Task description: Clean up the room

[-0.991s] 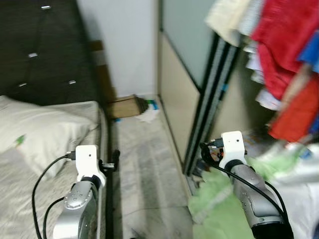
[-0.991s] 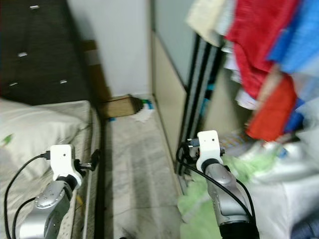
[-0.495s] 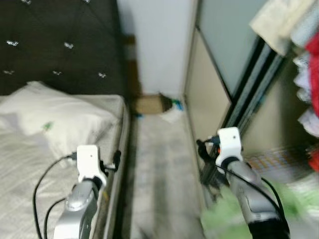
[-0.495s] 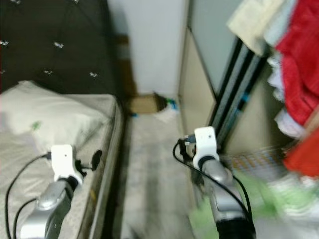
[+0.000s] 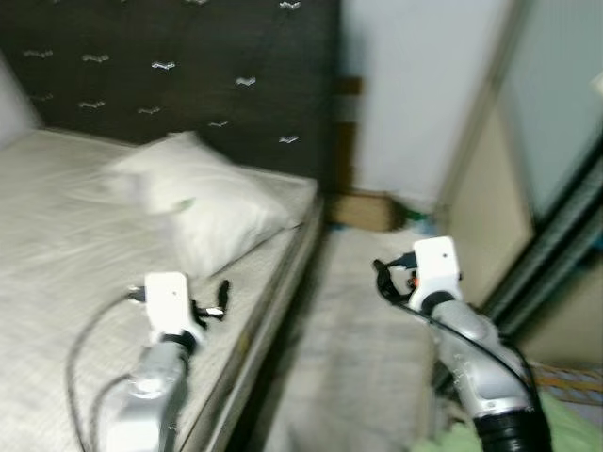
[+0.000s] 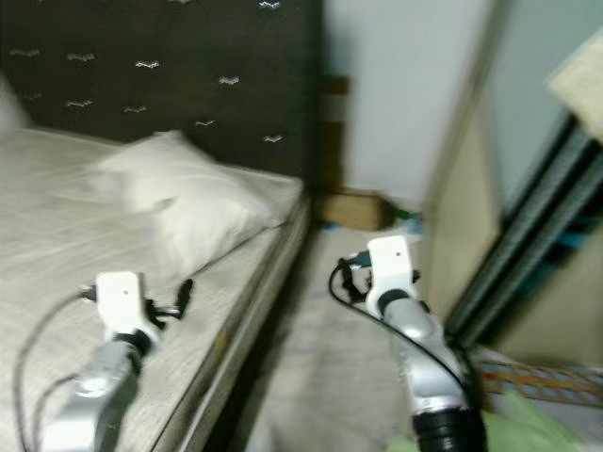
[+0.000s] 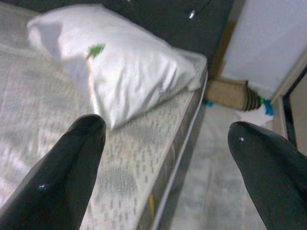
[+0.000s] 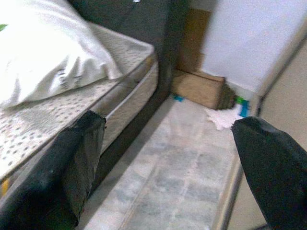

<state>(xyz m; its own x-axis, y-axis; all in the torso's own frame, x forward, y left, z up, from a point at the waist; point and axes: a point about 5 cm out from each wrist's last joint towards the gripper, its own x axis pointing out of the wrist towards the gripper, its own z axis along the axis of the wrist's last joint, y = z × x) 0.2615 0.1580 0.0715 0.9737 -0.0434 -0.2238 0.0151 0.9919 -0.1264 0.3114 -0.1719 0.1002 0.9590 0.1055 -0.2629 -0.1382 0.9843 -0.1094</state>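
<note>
Bed (image 5: 85, 217) on the left, white pillow (image 7: 120, 72) near its edge; grey floor (image 8: 192, 163) runs to a blurry brown box (image 8: 199, 88), perhaps cardboard. Left pincer (image 7: 168, 158) and right pincer (image 8: 172, 158) gape, empty.

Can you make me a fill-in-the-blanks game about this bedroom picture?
1. The white pillow lies on the ____.
2. The headboard behind the bed is ____ in colour.
3. The brown box sits on the ____ by the wall.
4. The left gripper has its fingers ____.

Answers: bed; black; floor; open
</note>
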